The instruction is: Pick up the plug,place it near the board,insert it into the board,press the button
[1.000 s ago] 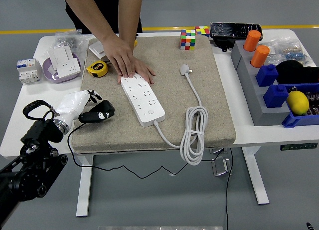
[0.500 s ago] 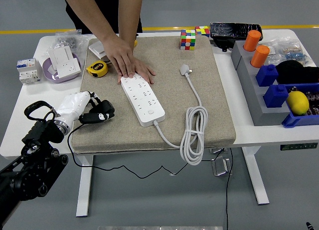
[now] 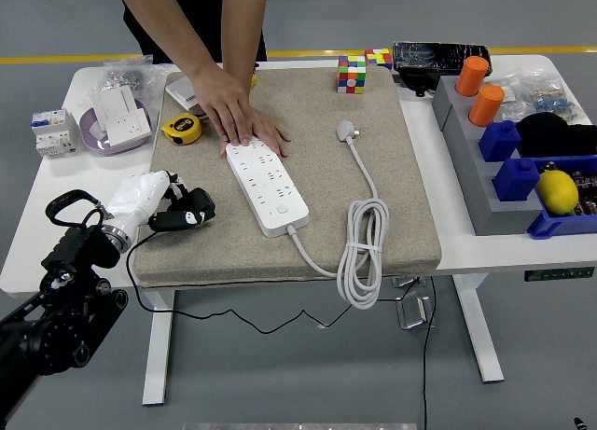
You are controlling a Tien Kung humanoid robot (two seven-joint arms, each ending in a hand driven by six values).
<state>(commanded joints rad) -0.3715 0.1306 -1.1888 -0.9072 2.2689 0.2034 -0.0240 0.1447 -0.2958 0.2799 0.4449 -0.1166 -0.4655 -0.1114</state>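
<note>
One step underway: left hand [image 3: 160,199] grips black plug [image 3: 191,207] near tabletop's left edge; placing, inserting into power strip [image 3: 267,187], button remain.

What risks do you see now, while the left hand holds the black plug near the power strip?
The black plug sits only at the left hand's fingertips and may twist or drop. Its thin black cable hangs off the mat edge and could snag. A person's hand rests on the power strip, so the robot might hit it.

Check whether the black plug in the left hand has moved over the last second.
Barely: the black plug in the left hand sits marginally closer to the white power strip.
</note>
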